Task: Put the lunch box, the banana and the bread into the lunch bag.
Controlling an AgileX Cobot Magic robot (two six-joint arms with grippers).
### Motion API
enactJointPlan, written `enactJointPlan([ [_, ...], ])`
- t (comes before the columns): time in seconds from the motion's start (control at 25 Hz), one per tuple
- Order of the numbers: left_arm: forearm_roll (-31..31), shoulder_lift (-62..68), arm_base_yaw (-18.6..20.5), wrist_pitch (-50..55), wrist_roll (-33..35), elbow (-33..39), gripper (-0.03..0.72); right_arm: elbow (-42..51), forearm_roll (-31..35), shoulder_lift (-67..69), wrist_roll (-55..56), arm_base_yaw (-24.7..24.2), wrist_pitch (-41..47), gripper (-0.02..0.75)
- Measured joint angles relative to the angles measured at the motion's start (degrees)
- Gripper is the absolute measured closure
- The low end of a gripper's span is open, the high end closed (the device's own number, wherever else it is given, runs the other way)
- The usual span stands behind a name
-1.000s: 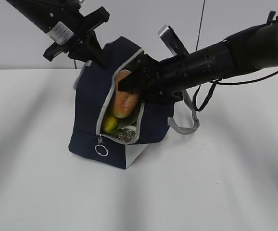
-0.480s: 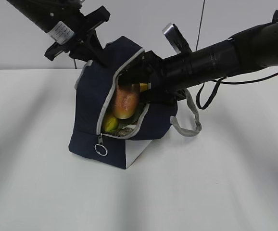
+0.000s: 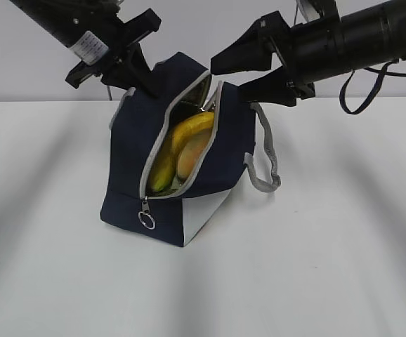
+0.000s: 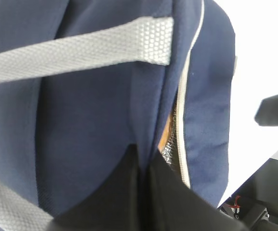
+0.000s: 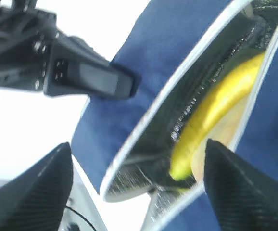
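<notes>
The navy lunch bag (image 3: 129, 161) stands tilted on the table with its zipper mouth open toward the front. The yellow banana (image 3: 187, 129) lies inside the mouth, with the golden-brown bread (image 3: 192, 156) just under it. The lunch box is hidden. My left gripper (image 3: 142, 83) is shut on the bag's top edge and holds it up; in the left wrist view its fingers (image 4: 144, 166) pinch the navy fabric (image 4: 91, 110). My right gripper (image 3: 229, 77) is open and empty just above the bag's top right. In the right wrist view it (image 5: 139, 192) looks into the mouth at the banana (image 5: 216, 113).
A grey strap handle (image 3: 266, 165) hangs off the bag's right side and another crosses the left wrist view (image 4: 81, 48). The zipper's ring pull (image 3: 147, 219) hangs at the bag's lower front. The white table (image 3: 315, 267) spreads around the bag.
My right gripper let go of the bread inside the bag, opened, and drew back up and to the right. The banana now shows above the bread. The left gripper stayed put.
</notes>
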Motion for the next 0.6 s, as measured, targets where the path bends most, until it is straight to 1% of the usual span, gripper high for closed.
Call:
enactJointPlan([
  [0.08,0.0,0.0,0.0,0.0,0.1,0.0,0.691,0.0,-4.0,-1.0,1.8,-0.1,0.1,0.121],
  [0.28,0.0,0.0,0.0,0.0,0.2,0.0,0.691,0.0,-17.7,-1.3,11.9,-0.1,-1.0,0.137],
  [0.4,0.0,0.0,0.0,0.0,0.2,0.0,0.691,0.0,-20.4,-1.3,15.1,-0.1,-2.4,0.145],
  [0.6,0.0,0.0,0.0,0.0,0.3,0.0,0.691,0.0,-20.8,-1.3,16.8,-0.1,-4.8,0.147],
])
